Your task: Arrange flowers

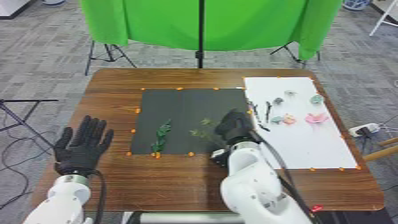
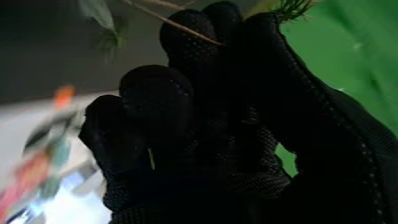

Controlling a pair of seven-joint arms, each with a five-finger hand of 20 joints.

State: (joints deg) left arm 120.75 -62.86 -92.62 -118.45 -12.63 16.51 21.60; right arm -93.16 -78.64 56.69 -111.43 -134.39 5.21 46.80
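On the dark mat (image 1: 169, 107), my right hand (image 1: 234, 126) is beside thin green sprigs (image 1: 202, 131), near the white board. In the right wrist view the thumb and fingers of my right hand (image 2: 191, 105) pinch a thin sprig (image 2: 290, 9); its brown stem crosses the fingertips and feathery green shows past the thumb. A leafy green stem (image 1: 163, 136) lies on the left part of the mat. On the white board (image 1: 311, 150) are a pink flower (image 1: 316, 118), a peach flower (image 1: 289, 119), teal blooms (image 1: 317, 99) and dark twigs (image 1: 267, 111). My left hand (image 1: 82, 147) is open at the table's left.
The brown wooden table (image 1: 178, 185) surrounds the mat and board. Small orange pieces (image 1: 133, 131) dot their edges. A small red object (image 1: 316, 208) is at the near right edge. Behind the table hangs a green cloth (image 1: 249, 25) on a black stand.
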